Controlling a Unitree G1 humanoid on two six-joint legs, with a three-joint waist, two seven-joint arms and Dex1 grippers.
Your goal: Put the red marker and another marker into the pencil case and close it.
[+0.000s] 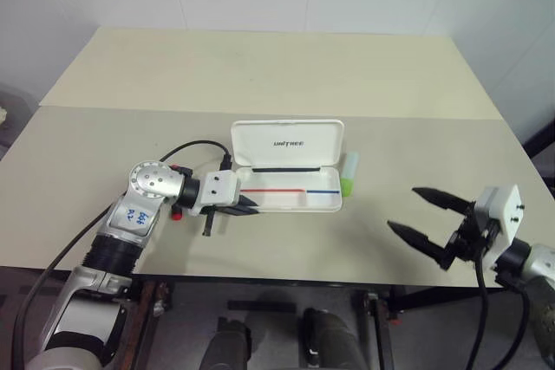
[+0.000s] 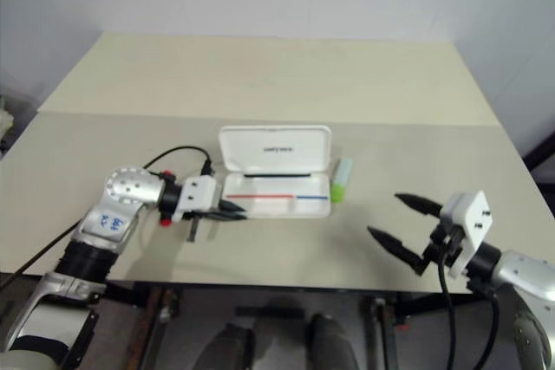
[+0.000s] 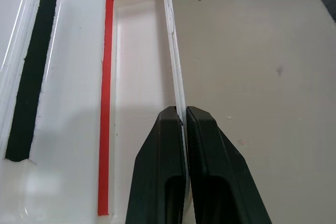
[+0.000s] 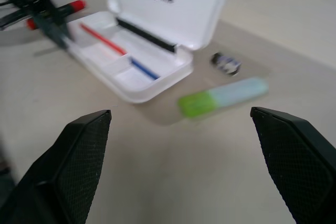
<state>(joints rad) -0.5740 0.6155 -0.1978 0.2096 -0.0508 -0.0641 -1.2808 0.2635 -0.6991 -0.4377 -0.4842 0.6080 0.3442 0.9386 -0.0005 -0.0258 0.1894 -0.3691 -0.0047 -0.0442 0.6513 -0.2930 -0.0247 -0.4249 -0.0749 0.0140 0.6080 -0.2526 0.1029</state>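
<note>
The pencil case (image 1: 290,171) lies open near the front edge of the table (image 1: 260,67), its lid standing up at the back and showing a small dark logo; inside the tray there is a red stripe and a blue stripe. The red marker (image 4: 55,13) lies on the table just beside the case's left end, mostly hidden behind the left gripper (image 1: 250,204); that gripper is closed, and in the left wrist view its two black fingers (image 3: 157,177) pinch the thin front wall of the case's tray. The green highlighter (image 1: 349,174) lies on the table just beside the right end of the case; a small grey-black object (image 4: 227,63) sits near it. The right gripper (image 1: 427,214) hovers well apart, to the right, with its fingers spread wide and holding nothing.
</note>
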